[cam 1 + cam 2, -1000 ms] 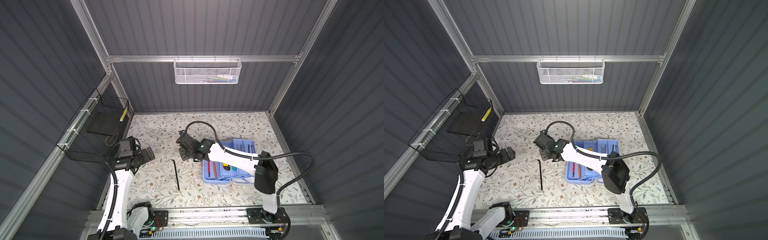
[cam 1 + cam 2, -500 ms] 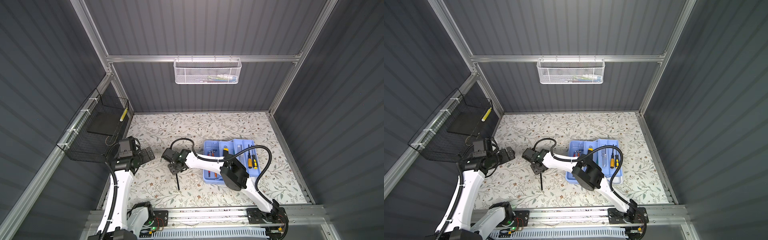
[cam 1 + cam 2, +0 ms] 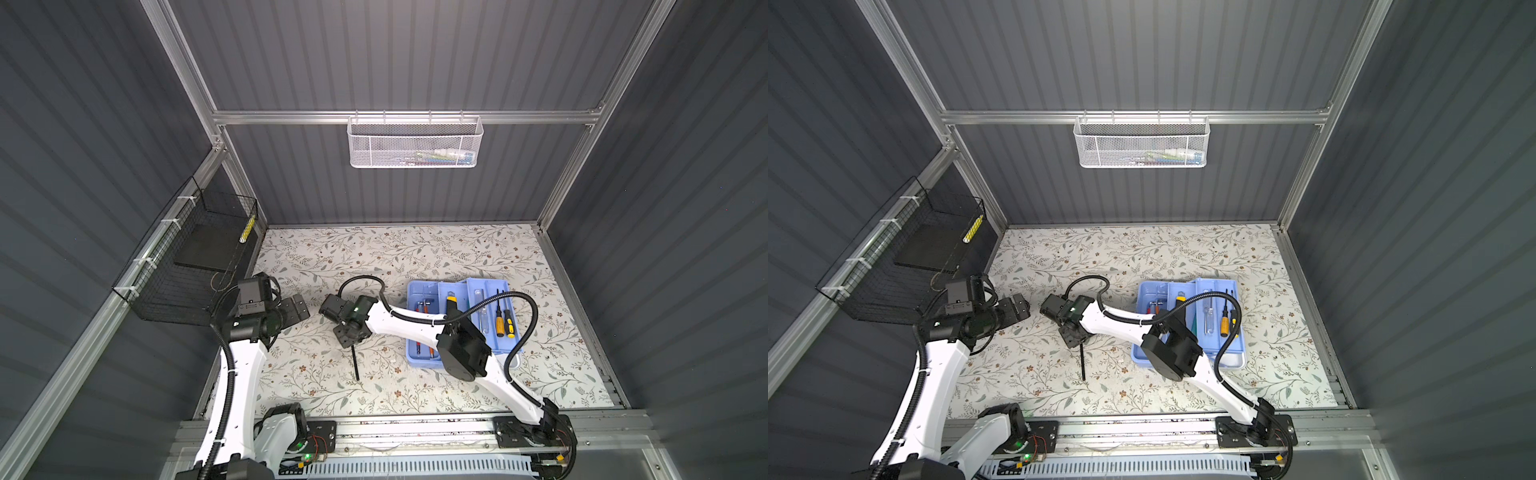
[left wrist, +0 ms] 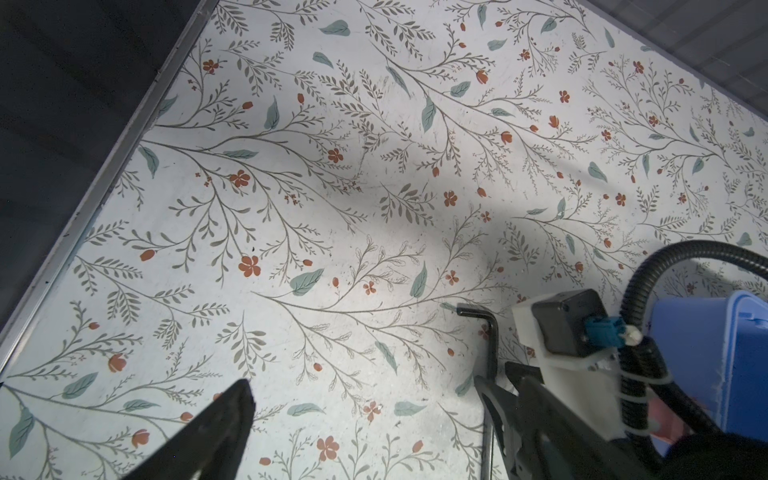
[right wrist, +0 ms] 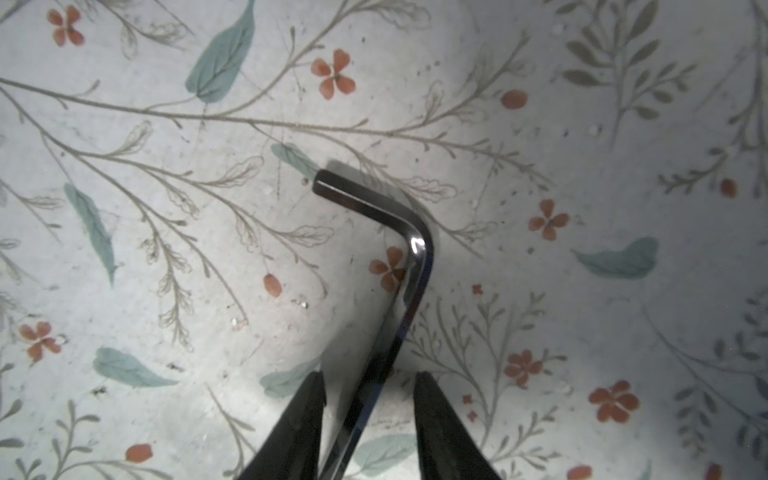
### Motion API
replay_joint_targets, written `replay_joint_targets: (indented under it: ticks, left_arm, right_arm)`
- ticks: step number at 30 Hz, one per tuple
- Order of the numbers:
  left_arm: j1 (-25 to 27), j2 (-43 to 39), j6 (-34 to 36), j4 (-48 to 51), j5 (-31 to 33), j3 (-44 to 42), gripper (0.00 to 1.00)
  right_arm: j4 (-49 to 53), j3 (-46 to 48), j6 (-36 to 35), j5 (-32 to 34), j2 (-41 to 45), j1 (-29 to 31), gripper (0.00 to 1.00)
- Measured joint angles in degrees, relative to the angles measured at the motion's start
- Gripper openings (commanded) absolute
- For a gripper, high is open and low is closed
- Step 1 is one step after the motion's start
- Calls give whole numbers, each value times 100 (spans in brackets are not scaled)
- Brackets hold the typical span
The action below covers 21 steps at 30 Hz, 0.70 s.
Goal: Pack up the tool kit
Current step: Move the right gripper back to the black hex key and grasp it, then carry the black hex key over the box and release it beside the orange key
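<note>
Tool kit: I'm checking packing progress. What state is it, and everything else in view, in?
hex key, flat on the table, unpacked, ungripped
right pincer, open, astride the hex key's shaft
left pincer, open, empty
light blue tray, uncovered, holding screwdrivers
white mesh basket, hanging, holding small items
black wire basket, hanging, holding a dark slab

The left arm (image 3: 245, 363) stands up from its base, elbow bent, wrist about level; the left gripper (image 3: 297, 309) points toward the middle, jaws spread wide, holding nothing; the right arm (image 3: 399, 328) stretches low across the middle; the right gripper (image 5: 369, 376) points down, fingertips (image 5: 309, 399) narrowly parted, clamping nothing.
</note>
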<state>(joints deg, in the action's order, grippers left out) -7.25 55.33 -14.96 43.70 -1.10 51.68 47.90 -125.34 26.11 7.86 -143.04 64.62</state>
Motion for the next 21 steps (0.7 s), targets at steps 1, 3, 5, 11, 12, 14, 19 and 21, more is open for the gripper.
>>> replay_joint_targets:
  ticks: [1,3,5,11,12,14,19,21]
  left_arm:
    - [0,0,0,0,0,0,99]
    - [0,0,0,0,0,0,99]
    - [0,0,0,0,0,0,99]
    - [0,0,0,0,0,0,99]
    - [0,0,0,0,0,0,99]
    - [0,0,0,0,0,0,99]
    - [0,0,0,0,-2,0,99]
    - [0,0,0,0,-4,0,99]
  right_arm:
    - [44,-42,2,0,-13,0,38]
    - [129,-179,0,0,-96,0,35]
    - [173,-256,7,4,-186,4,28]
    - [273,-284,87,7,-195,-4,19]
    - [273,-284,101,4,-195,-11,17]
    - [243,-238,151,-2,-184,-33,7]
    - [-127,323,264,-48,120,-138,5]
    - [-264,579,317,-68,262,-195,3]
